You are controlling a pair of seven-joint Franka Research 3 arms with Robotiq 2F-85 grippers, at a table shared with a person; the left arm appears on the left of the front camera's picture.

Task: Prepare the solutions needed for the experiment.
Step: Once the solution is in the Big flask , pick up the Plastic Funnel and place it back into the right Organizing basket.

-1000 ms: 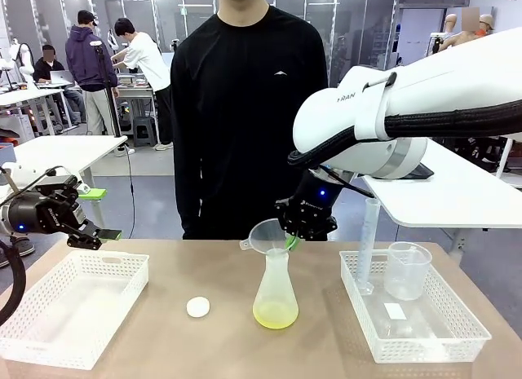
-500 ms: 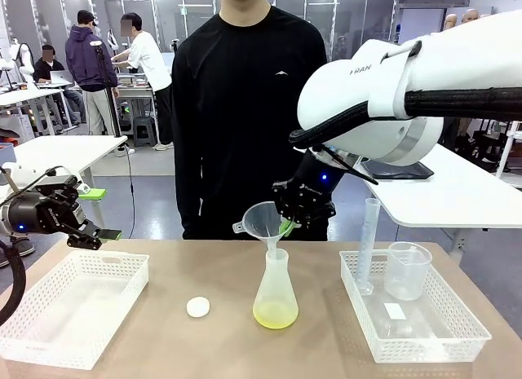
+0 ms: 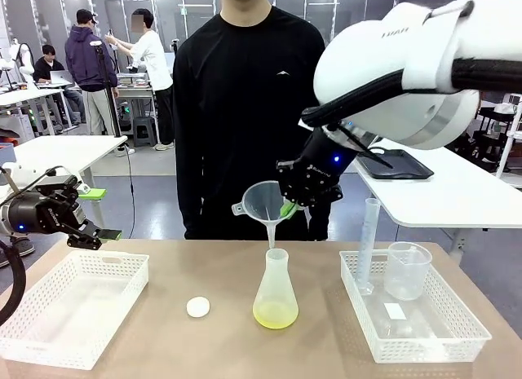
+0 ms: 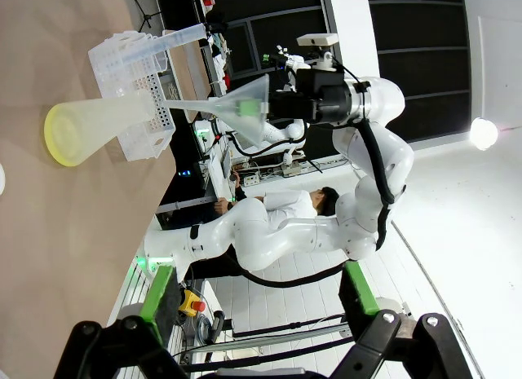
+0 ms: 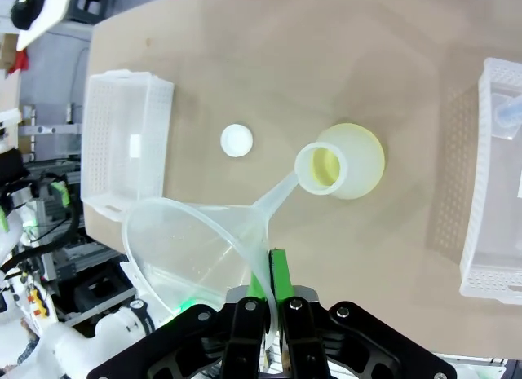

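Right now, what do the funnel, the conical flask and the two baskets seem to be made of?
Funnel: probably translucent, slightly milky plastic; the background shows cloudily through it. Conical flask: likely similar frosted plastic, not clear glass; the yellow-green liquid looks hazy through the wall. Left basket and right basket: white moulded plastic, matte, with perforated grid walls.

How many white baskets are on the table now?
2. The left basket sits at the left end of the table; the right basket sits at its right end, holding a beaker and a measuring cylinder.
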